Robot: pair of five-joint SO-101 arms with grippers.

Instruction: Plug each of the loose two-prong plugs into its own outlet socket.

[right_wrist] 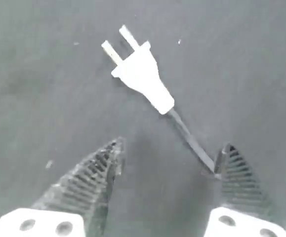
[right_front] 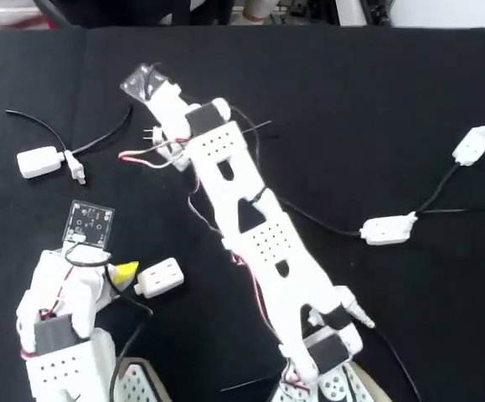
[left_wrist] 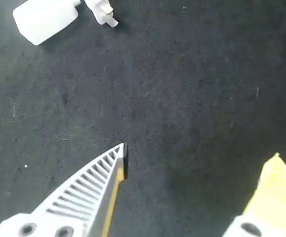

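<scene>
A white two-prong plug [right_wrist: 140,74] lies on the black mat just beyond my open right gripper [right_wrist: 170,150]; its black cable runs back against one fingertip [right_wrist: 229,157]. In the high view this plug [right_front: 152,134] sits at the far left-centre beside the right gripper [right_front: 168,142], prongs pointing left. My left gripper [left_wrist: 194,160] is open over bare mat, one white finger [left_wrist: 105,170] and one yellow finger [left_wrist: 273,173]. Farther off lie a white outlet socket [left_wrist: 44,17] and a second plug [left_wrist: 103,11]. The left gripper [right_front: 116,266] is near the front left.
Another white socket [right_front: 160,276] lies right beside the left gripper's yellow tip. The left socket [right_front: 39,161] and its neighbouring plug [right_front: 76,167] trail black cables. Two more sockets [right_front: 389,229] [right_front: 474,144] with cables lie at the right. The right arm spans the table's middle diagonally.
</scene>
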